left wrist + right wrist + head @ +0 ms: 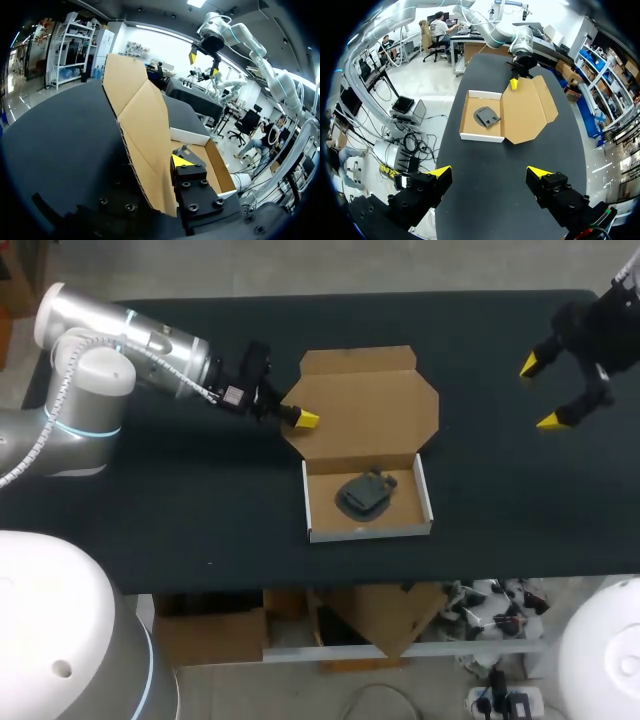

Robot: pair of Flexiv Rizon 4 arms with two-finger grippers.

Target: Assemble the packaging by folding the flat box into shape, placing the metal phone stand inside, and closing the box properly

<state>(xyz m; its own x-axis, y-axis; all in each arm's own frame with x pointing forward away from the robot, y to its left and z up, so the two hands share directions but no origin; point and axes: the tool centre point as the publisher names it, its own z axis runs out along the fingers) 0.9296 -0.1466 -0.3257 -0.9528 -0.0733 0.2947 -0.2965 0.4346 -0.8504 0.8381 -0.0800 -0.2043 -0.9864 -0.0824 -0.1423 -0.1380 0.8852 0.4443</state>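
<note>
Closing step; phone stand point(366, 492) in box point(370, 531); lid point(370, 405) open.
My left hand point(303, 419) at lid edge, grip cannot tell; right hand point(545, 392) released; next: fold lid over.

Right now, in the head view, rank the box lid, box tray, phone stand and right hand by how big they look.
1. box lid
2. box tray, somewhat smaller
3. phone stand
right hand: unranked. It is raised, so nearer the camera, and the view's edge cuts it off.
</note>
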